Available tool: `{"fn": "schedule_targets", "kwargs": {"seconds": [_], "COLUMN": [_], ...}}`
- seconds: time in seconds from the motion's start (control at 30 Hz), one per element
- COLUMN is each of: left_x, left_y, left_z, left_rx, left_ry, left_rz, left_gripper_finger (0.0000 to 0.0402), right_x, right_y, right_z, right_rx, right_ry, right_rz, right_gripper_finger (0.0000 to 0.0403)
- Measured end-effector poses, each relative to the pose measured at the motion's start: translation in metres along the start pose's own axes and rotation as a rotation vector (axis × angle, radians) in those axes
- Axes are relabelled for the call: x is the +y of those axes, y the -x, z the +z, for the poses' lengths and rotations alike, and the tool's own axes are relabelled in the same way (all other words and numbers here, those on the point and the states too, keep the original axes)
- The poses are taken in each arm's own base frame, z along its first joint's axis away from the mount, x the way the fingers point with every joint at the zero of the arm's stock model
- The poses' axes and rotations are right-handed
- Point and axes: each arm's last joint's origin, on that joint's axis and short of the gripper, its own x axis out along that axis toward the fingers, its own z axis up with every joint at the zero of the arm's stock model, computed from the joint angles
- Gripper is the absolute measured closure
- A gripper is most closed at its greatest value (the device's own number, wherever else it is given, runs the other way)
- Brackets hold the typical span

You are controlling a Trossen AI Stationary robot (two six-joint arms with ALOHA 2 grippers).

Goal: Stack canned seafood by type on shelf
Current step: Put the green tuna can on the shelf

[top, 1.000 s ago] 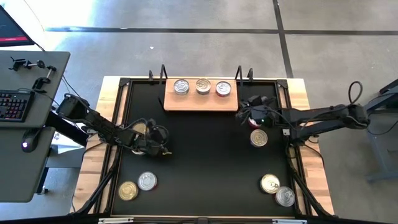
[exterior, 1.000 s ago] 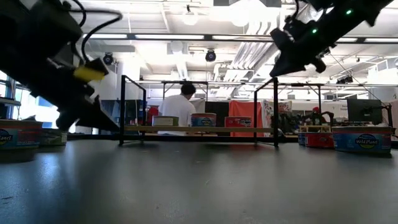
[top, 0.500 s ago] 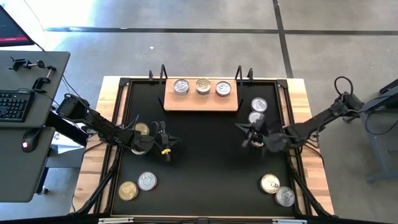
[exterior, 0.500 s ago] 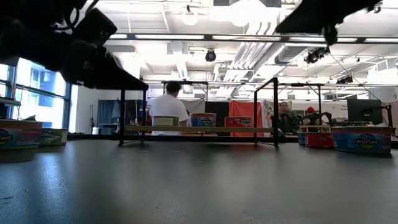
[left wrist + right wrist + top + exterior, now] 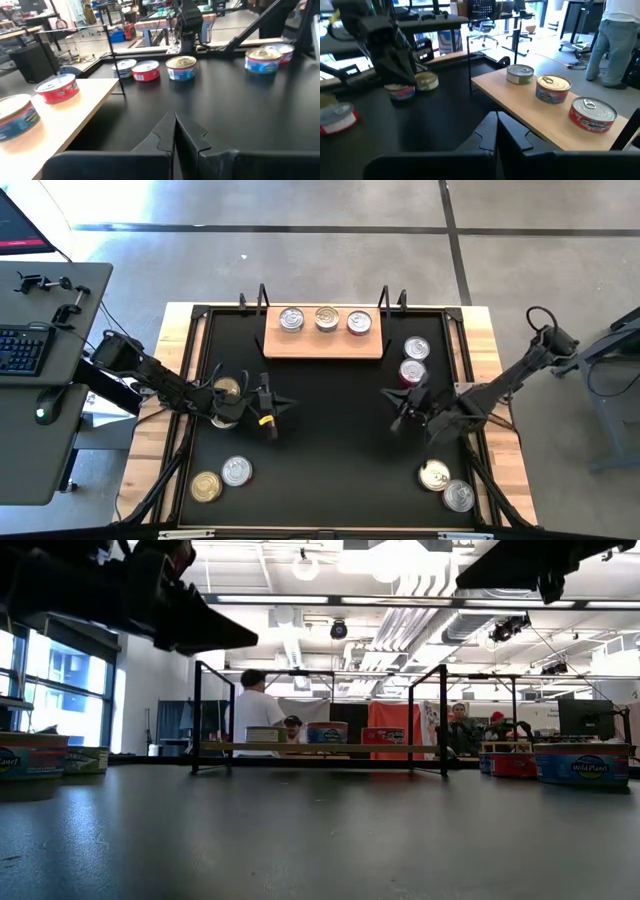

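While both of my arms hang above the black rectangular surface (image 5: 330, 440), neither holds anything. My left jaws (image 5: 283, 404) are pressed fully together, pointing right over the left-middle of the surface, and my right jaws (image 5: 392, 412) are likewise closed tight, pointing left over the right-middle; they face each other, well apart.

At the far edge sits the flat light-brown wooden shelf with thin black uprights (image 5: 322, 346). Three short round tins stand on it in a row: a silver-lidded tin on the left (image 5: 291, 320), a gold-lidded tin in the middle (image 5: 327, 318), and a silver-lidded tin with a red side on the right (image 5: 359, 322).

Right of the shelf, on the surface, stand a silver-lidded tin (image 5: 417, 348) and, just nearer, a red-sided tin (image 5: 412, 371). At the near right are a gold-lidded tin (image 5: 434, 474) and a silver one (image 5: 458, 496) beside it. At the near left lie another gold tin (image 5: 206, 486) and a silver tin (image 5: 237, 471). One more gold-lidded tin (image 5: 228, 389) sits partly under my left arm.
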Motion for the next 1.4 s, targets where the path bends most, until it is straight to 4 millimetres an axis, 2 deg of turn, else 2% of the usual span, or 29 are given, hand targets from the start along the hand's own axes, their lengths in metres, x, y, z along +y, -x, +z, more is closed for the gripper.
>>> {"fn": "schedule_targets", "kwargs": {"seconds": [0.2,0.37,0.47,0.63,0.77,0.87,1.03,1.13,1.27,1.4], "left_x": [-0.002,-0.001,-0.004,-0.012,-0.011,-0.008,-0.005,-0.006,-0.011,-0.014], "left_y": [-0.001,-0.001,-0.001,-0.008,-0.013,-0.016,-0.016,-0.011,0.002,0.022], "left_z": [0.002,0.003,0.010,0.032,0.044,0.046,0.046,0.045,0.052,0.064], "left_rx": [-0.005,-0.021,-0.052,-0.107,-0.134,-0.132,-0.116,-0.060,0.120,0.289], "left_ry": [0.049,0.010,-0.063,-0.220,-0.247,-0.228,-0.226,-0.255,-0.318,-0.253], "left_rz": [-0.031,-0.031,-0.032,-0.035,-0.010,0.002,0.075,0.156,0.238,0.181], "left_gripper_finger": [0.0401,0.0401,0.0401,0.0401,0.0401,0.0401,0.0401,0.0401,0.0401,0.0401], "right_x": [0.007,0.011,0.012,0.017,0.022,0.021,0.018,0.019,0.024,0.028], "right_y": [-0.005,-0.008,-0.011,-0.016,-0.022,-0.031,-0.052,-0.063,-0.075,-0.086], "right_z": [-0.010,-0.018,-0.020,-0.032,-0.046,-0.053,-0.062,-0.066,-0.070,-0.070], "right_rx": [0.035,0.064,0.082,0.154,0.185,0.185,0.191,0.180,0.186,0.172], "right_ry": [0.023,0.021,0.031,0.037,0.129,0.194,0.165,0.123,0.120,0.130], "right_rz": [0.020,0.038,0.048,0.093,0.082,0.023,-0.058,-0.074,-0.017,0.063], "right_gripper_finger": [0.0388,0.0345,0.0314,0.0278,0.0272,0.0272,0.0272,0.0272,0.0272,0.0272]}}
